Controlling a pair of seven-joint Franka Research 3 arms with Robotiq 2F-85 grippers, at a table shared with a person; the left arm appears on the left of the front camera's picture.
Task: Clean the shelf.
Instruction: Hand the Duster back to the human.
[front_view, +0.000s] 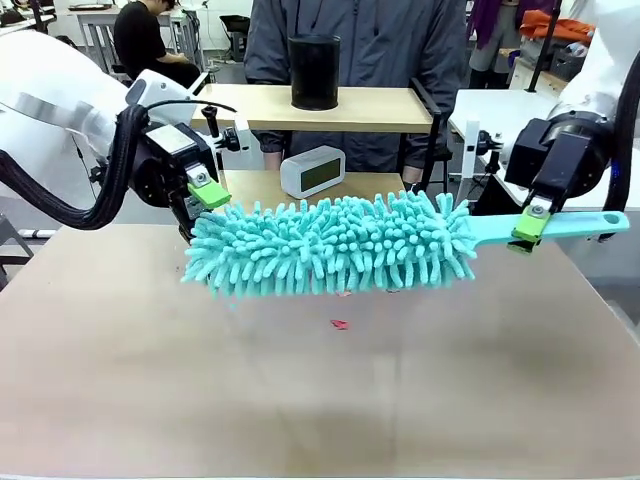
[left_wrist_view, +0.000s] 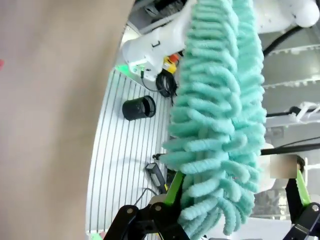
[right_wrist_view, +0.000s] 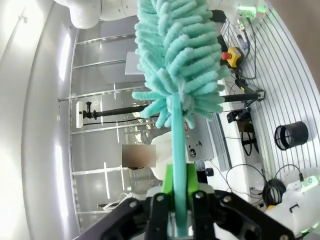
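Front view gives you the shelf (front_view: 310, 108) at the far side of the table (front_view: 300, 400), its upper board carrying a black cylinder (front_view: 314, 71) and its lower board a white clock (front_view: 312, 171). Just in front of the shelf, a teal duster (front_view: 330, 245) hangs level above the table. Your right gripper (front_view: 530, 222) pinches the duster's handle (pads clamped on it). Your left gripper (front_view: 205, 192) sits at the fluffy end, fingers spread around the fibres.
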